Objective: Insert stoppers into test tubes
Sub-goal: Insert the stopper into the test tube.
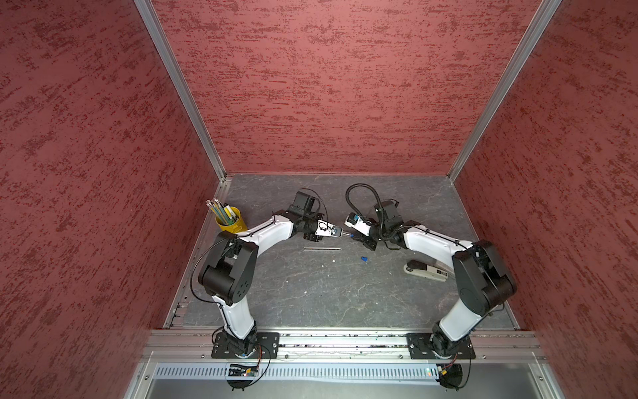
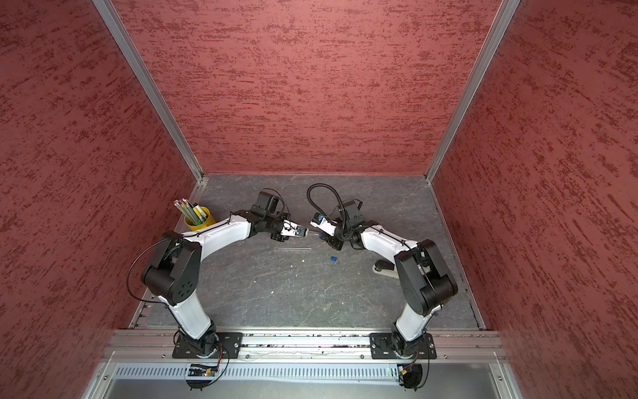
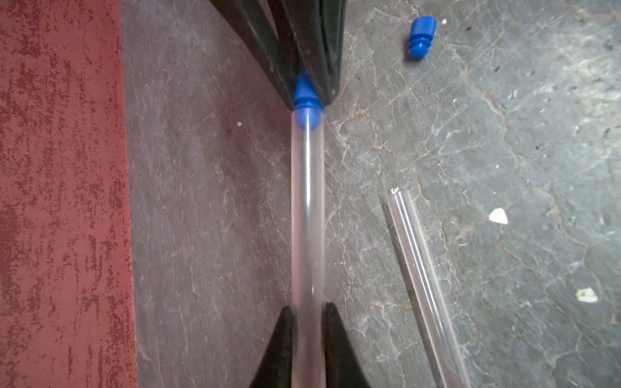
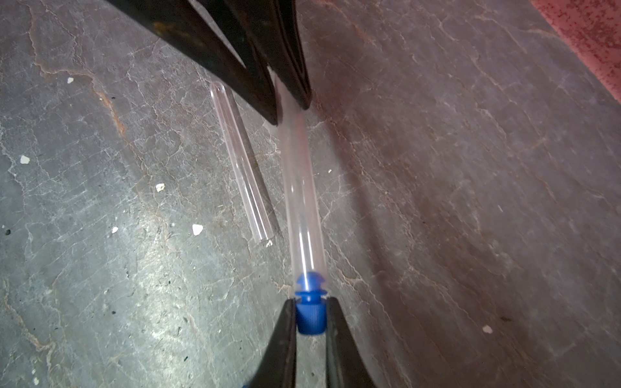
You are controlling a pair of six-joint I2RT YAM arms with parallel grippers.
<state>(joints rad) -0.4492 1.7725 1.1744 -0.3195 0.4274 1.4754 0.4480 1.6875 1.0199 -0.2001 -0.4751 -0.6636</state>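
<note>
My left gripper is shut on a clear test tube, held level above the table. My right gripper is shut on a blue stopper, whose ribbed tip sits inside the mouth of that test tube. In both top views the two grippers meet tip to tip at mid-table, the left gripper against the right gripper. A second test tube lies flat on the table just in front of them. A second blue stopper lies loose to its right.
A yellow cup with striped pencils stands at the back left by the wall. A black and white stapler lies beside the right arm. Small white specks dot the grey slate table. Red walls close in three sides.
</note>
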